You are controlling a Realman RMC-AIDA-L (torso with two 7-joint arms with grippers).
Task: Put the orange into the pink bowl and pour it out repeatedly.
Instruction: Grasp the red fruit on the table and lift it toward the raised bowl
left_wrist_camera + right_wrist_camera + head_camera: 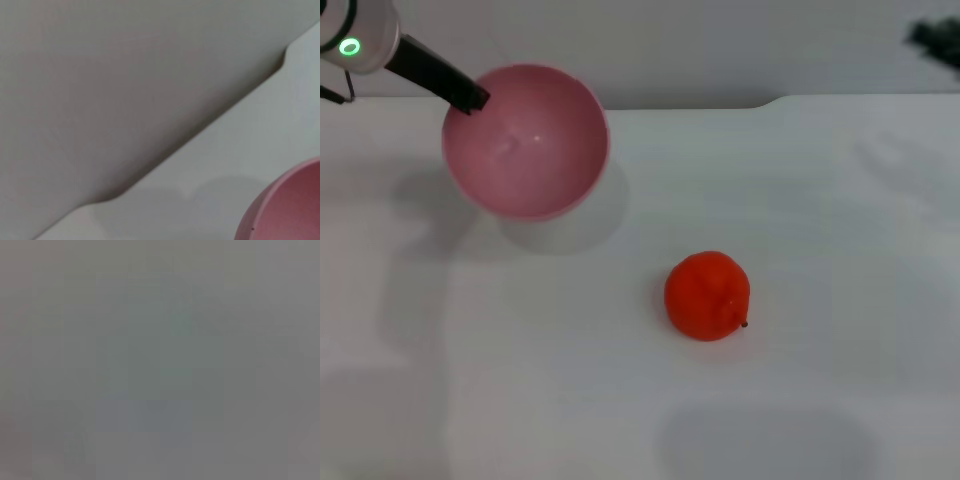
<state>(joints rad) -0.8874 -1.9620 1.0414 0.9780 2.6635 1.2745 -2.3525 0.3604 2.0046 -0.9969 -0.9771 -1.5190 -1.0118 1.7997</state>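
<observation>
Red-orange and bumpy, the orange (707, 295) lies alone on the white surface (840, 250), a little below the middle of the head view, with its tiny dark stem pointing toward 4 o'clock; nothing touches it. Well apart from it, toward 10 o'clock, the pink bowl (525, 140) is tipped so that its empty, glossy inside faces the camera, and its shadow on the surface below suggests it is lifted rather than resting. The left gripper (470, 97) reaches in from the far left corner, and its dark fingers are clenched on the bowl's rim at about 10 o'clock of the bowl. The left wrist view shows only a pink curve of the bowl's wall and the far edge of the surface. The right gripper (932, 40) is a dark blur at the far right corner, near 1 o'clock from the orange; whether its fingers are parted or closed I cannot tell, and its wrist view shows nothing but grey. With the bowl empty, the step in hand looks like refilling: keep the bowl held up in the left gripper while the right arm comes at the orange from above, gripping across its widest part so that the rounded fruit does not squirt sideways, and releases it low inside the bowl.
</observation>
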